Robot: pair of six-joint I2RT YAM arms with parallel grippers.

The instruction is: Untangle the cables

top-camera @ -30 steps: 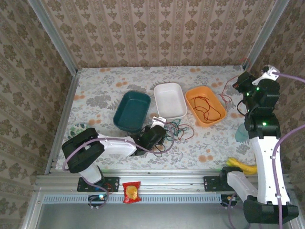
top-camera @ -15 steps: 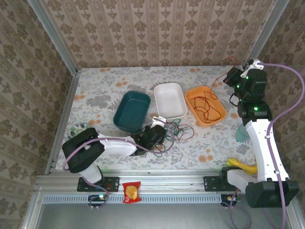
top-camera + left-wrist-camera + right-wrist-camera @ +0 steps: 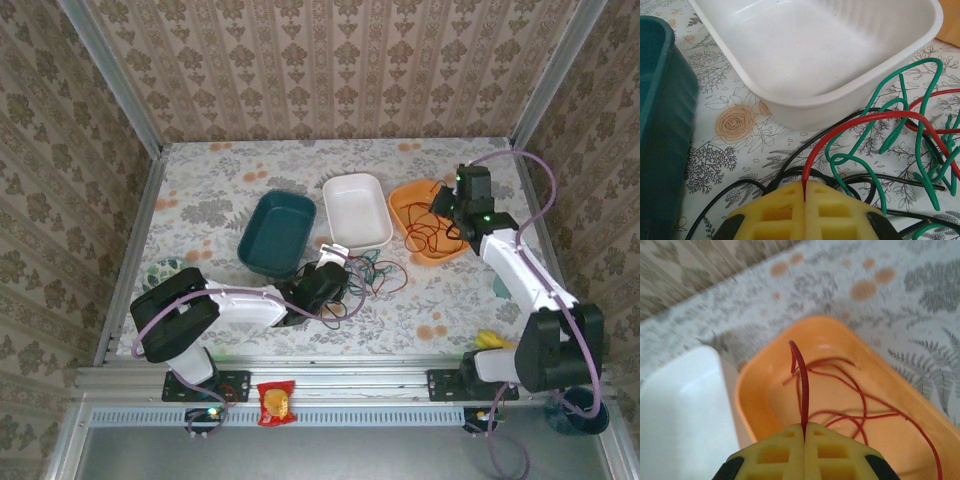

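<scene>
— Top view: where's your tangle?
— The cables lie at three o'clock of your left gripper, the nearer arm; your right gripper hangs over the orange tray.
— Left wrist?
— Clamped on a red cable arching toward two o'clock.
— Right wrist?
— Pinching a red wire running to twelve, the rest coiled in the tray

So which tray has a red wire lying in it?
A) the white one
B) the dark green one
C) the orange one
C: the red cable runs down into the orange tray, and its loops lie on the tray's floor.
</scene>
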